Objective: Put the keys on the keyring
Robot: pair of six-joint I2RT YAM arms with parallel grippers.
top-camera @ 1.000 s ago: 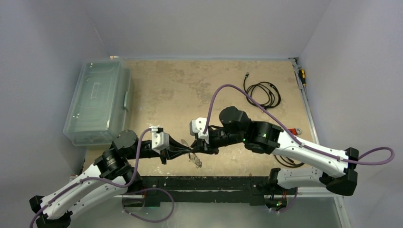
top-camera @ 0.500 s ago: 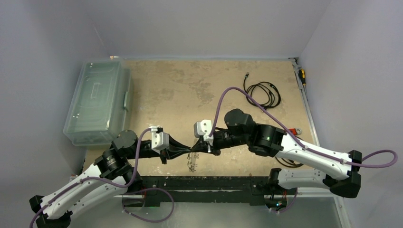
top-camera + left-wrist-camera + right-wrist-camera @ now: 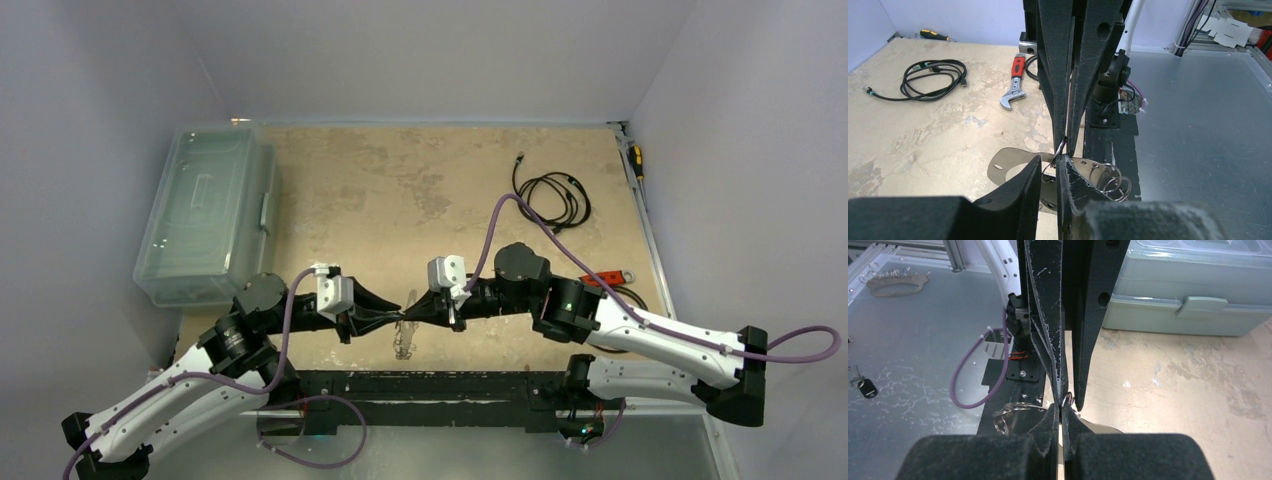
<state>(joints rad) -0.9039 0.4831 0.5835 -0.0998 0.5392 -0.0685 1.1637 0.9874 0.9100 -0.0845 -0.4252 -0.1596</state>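
The keyring [image 3: 403,342], a flat silvery crescent plate with holes, hangs well above the table, near its front edge, between both grippers. In the left wrist view the keyring [image 3: 1003,162] lies under my fingers, with loose wire rings [image 3: 1110,180] on its right end. My left gripper [image 3: 388,320] [image 3: 1049,162] is closed to a narrow gap with a small split ring [image 3: 1061,146] of the keyring in it. My right gripper [image 3: 412,313] [image 3: 1062,410] is shut on that same ring, tip to tip with the left. A small black-headed key [image 3: 867,388] lies on the grey metal surface beside the table. The plain silver key is not clear.
A red-handled wrench [image 3: 605,279] lies at the right and a coiled black cable [image 3: 555,195] at the back right. A clear lidded bin [image 3: 205,215] stands on the left. A screwdriver [image 3: 635,160] lies along the right wall. A second crescent plate [image 3: 898,282] lies off the table.
The right arm has drawn back to the right and nearer, its gripper still at the ring. The keyring has swung from tilted to hanging straight down. The left gripper has barely moved.
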